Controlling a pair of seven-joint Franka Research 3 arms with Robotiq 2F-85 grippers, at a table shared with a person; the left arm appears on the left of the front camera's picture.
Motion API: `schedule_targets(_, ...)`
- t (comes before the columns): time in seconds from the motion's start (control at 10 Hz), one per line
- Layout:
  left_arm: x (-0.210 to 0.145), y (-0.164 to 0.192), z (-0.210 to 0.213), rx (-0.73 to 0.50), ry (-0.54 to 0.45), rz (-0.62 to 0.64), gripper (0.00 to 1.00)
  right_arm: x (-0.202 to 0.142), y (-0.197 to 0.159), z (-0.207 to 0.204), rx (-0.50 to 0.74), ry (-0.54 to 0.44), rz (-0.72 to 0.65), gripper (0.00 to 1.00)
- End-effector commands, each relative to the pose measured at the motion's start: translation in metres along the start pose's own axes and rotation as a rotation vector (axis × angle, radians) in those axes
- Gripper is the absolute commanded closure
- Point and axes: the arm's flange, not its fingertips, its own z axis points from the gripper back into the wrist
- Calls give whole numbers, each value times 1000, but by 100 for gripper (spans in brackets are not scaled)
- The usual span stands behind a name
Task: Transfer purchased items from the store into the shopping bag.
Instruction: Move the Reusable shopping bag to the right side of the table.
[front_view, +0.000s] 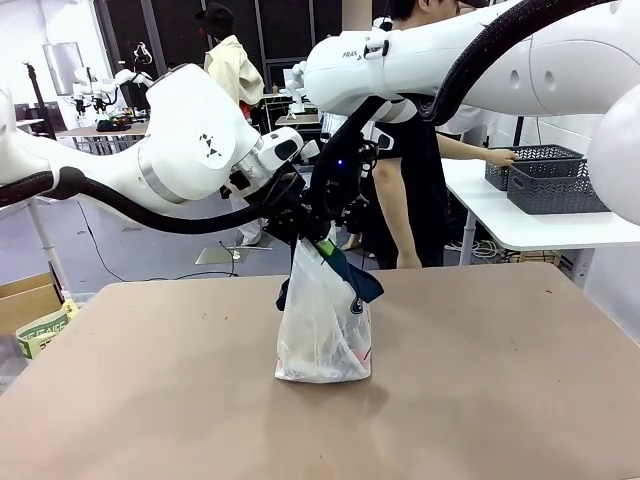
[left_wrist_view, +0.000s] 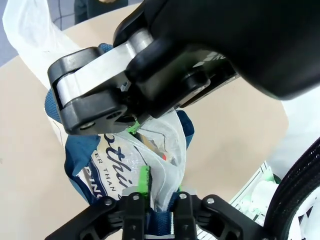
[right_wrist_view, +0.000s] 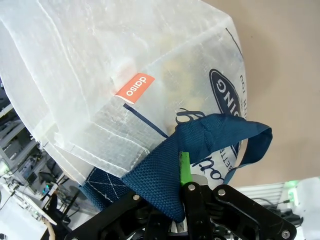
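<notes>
Translucent white film with navy straps: the shopping bag (front_view: 322, 320) stands upright in the middle of the counter (front_view: 500, 390). Its base is flat and its top is gathered to a narrow neck. Purchased items (front_view: 335, 352) sit low inside. Pink and pale shapes show through the film, but none can be identified singly.

Right tool (right_wrist_view: 175, 176): pressed together on a navy strap (right_wrist_view: 200, 137), webbing pinched against the green pad.

Left tool (left_wrist_view: 160, 192): jaws stand narrow at the bag's rim, with film and navy webbing between them. This reads as a pinch; how firm it is cannot be told.

Both tools sit just above the bag, very near each other.

Risks, as judged:
- The tools are crowded at the neck, so any sideways correction by either arm could knock one against the other.
- The left pinch may hold mostly thin film. A pull there could slip off or stretch and tear the film.
- With the mouth drawn nearly shut, an item brought over now would likely land on the folds and fall to the counter.
- An uneven lift on the two holds would tilt the bag, and the load would slide to one corner.
</notes>
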Motion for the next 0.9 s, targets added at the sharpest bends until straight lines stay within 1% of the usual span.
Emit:
schedule_targets(0.0, -1, -2, 4, 21, -2, 5, 100, -1, 2, 0, 54, 30, 6, 100)
schedule_targets(0.5, -3, -1, 7, 22, -13, -30, 100, 1, -1, 0, 82, 46, 14, 100)
schedule_targets(0.6, -3, -1, 7, 21, 1, -30, 100, 1, -1, -1, 79, 49, 25, 100)
schedule_targets(0.7, -3, 0, 6, 35, 1, -37, 100, 0, -1, -2, 60, 28, 69, 100)
schedule_targets(0.8, 0, 0, 2, 9, -2, -12, 100, 3, -2, 0, 37, 26, 5, 100)
